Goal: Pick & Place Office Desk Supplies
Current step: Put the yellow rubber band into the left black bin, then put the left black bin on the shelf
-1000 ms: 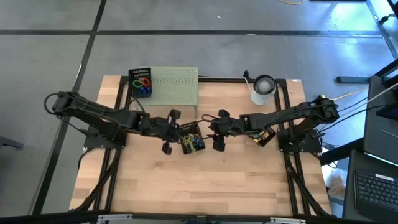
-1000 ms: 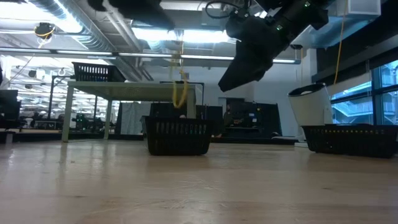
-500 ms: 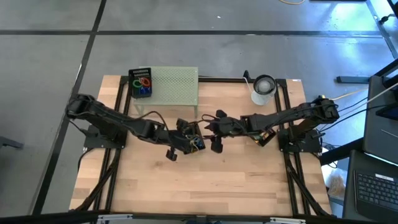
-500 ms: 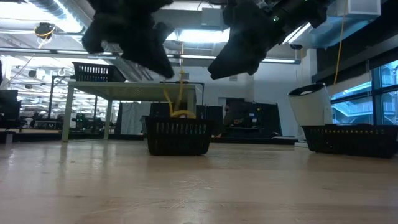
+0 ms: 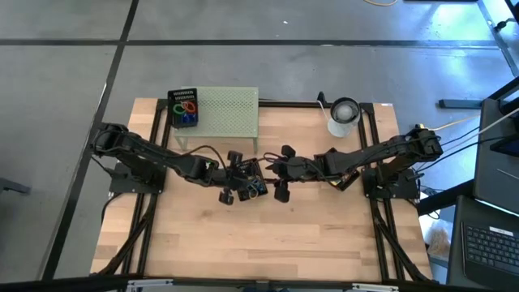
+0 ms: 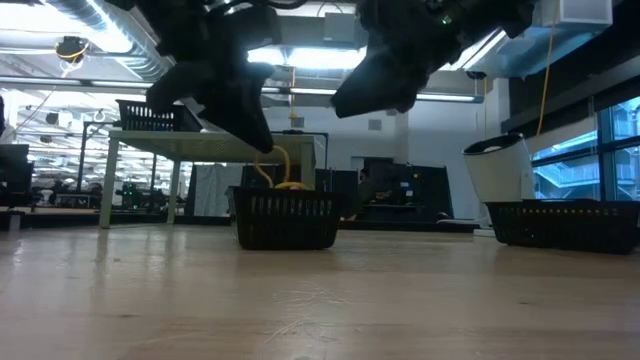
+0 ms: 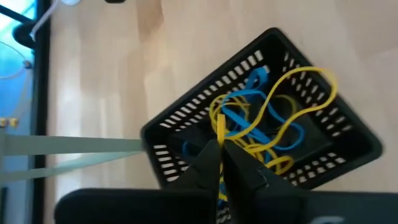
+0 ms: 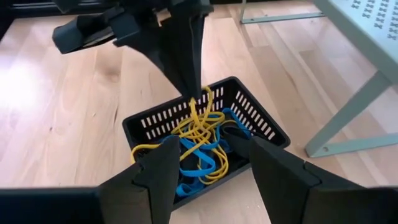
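Lowered to just above the black basket, left pincer now pinches a yellow rubber band.

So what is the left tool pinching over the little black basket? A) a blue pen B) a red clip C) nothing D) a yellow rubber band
D: the left tool is shut on a thin yellow rubber band that runs down into the small black slotted plastic basket.

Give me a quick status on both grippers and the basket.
Left gripper shut on yellow rubber band, over black basket. Right gripper open, empty, beside basket. Nothing blocking.
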